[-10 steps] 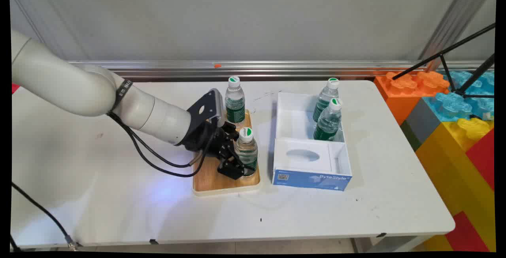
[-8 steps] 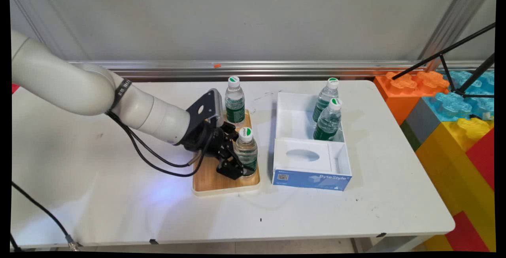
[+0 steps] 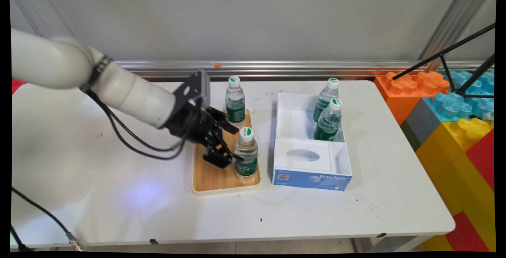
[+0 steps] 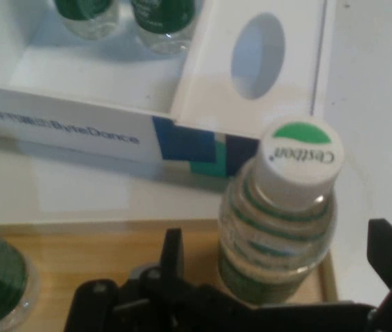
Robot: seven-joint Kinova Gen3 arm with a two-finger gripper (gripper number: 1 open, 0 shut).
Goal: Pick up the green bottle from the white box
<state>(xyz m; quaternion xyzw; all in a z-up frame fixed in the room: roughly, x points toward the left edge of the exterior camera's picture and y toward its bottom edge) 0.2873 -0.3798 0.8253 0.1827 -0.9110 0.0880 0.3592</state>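
— Well, starting at the jaws: spread wide, holding nothing, flanking the near bottle from nine o'clock. No contact seen between fingers and plastic.

— And placed where?

— Upright on the wooden tray, hard by its three o'clock rim.

— Advice for any closing?

— Probably best to centre the bottle's body first, then squeeze low on the label rather than on the tapering shoulder or cap. Slowly, too: thin walls, likely to buckle or tip.

— Edges nearby?

— Far bottle at twelve o'clock on the same tray. White box just beside at three o'clock, with two bottles inside. Bare worktop at six and nine o'clock; upward looks clear too.
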